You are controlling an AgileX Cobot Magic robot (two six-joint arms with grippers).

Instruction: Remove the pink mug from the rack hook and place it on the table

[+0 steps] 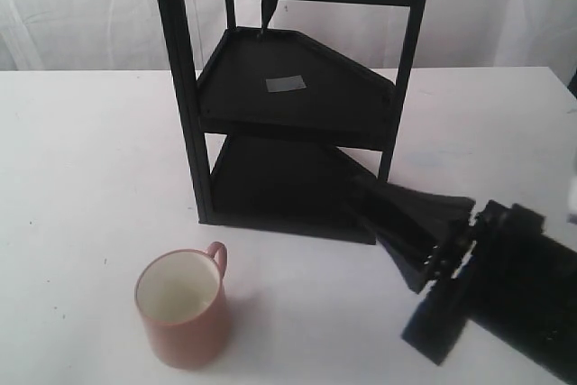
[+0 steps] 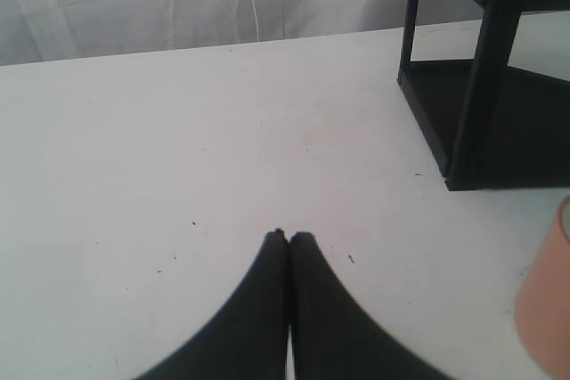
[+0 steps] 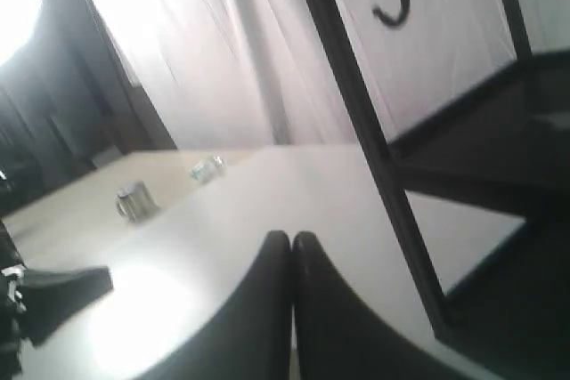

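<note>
The pink mug (image 1: 185, 317) stands upright on the white table (image 1: 81, 160) at the front left, handle toward the rack, clear of both grippers. Its edge shows in the left wrist view as the mug (image 2: 548, 300). The black rack (image 1: 185, 87) stands mid-table, and its small hook (image 1: 269, 2) hangs bare from the top crossbar. The hook (image 3: 394, 2) is also bare in the right wrist view. My right gripper (image 1: 374, 200) is high above the table by the rack's front right leg, shut and empty. The right gripper (image 3: 292, 238) and left gripper (image 2: 288, 238) both have their fingers pressed together. In the exterior view the left gripper is out of sight.
A white curtain (image 1: 81, 6) hangs behind the table. The rack's two trays (image 1: 297, 96) jut toward the right arm. The rack leg (image 2: 472, 86) stands just beyond the mug in the left wrist view. Small metallic items (image 3: 134, 202) sit far off in the right wrist view.
</note>
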